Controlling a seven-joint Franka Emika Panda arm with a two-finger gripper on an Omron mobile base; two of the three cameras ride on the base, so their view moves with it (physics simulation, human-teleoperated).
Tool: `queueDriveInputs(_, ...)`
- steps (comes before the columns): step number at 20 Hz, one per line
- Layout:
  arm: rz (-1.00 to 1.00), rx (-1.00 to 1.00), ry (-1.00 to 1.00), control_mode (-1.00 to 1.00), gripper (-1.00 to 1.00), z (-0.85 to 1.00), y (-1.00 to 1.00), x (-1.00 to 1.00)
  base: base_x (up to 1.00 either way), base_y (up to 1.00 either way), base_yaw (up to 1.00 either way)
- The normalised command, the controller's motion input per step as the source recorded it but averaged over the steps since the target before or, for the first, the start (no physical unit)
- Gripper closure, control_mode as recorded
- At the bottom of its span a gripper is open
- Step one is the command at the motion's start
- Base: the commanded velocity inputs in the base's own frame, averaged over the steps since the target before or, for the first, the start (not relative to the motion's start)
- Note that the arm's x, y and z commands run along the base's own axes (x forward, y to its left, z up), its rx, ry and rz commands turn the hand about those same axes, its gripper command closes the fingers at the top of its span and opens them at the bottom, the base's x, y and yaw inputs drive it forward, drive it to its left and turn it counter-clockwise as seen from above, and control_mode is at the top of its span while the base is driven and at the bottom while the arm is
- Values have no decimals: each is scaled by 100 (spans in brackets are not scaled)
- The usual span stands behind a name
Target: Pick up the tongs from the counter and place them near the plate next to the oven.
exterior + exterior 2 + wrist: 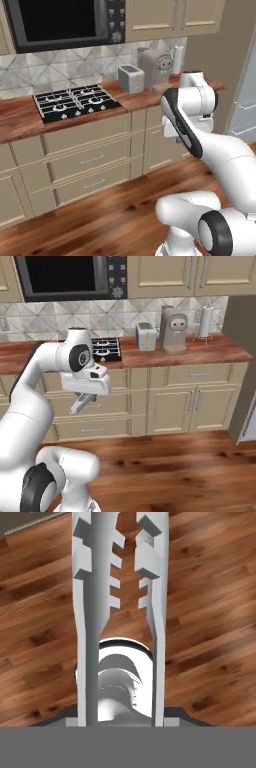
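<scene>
The slim silver-grey metal tongs are in the grasp of the end effector: its jaws are closed on the near end of the tongs, and the two long narrow arms with toothed inner edges run away from the hand, over the reddish-brown wooden floor. The tongs are therefore off the glossy reddish-brown wood-grain desk and in the air in front of the beige cabinets.

In the right base view the end effector hangs under the white arm, on the left, in front of the beige drawers, and a grey slanted piece, which seems to be the tongs, points down and to the left from it. In the left base view the arm's own white body covers the hand, so the tongs cannot be made out there.

The base views show the far side of the scene: the black-grated stovetop set in the desk, a small grey toaster, a beige coffee machine to its right and a white paper roll on a stand further right, with a dark built-in microwave above the stovetop.
</scene>
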Motion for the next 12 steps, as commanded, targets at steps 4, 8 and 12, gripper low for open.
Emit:
queueDriveInputs(4,0,0,0,100,100,0,0,0,33,44,42)
queueDriveInputs(8,0,0,0,100,100,0,0,0,36,87,37)
queueDriveInputs(12,0,0,0,100,100,0,0,0,47,91,32)
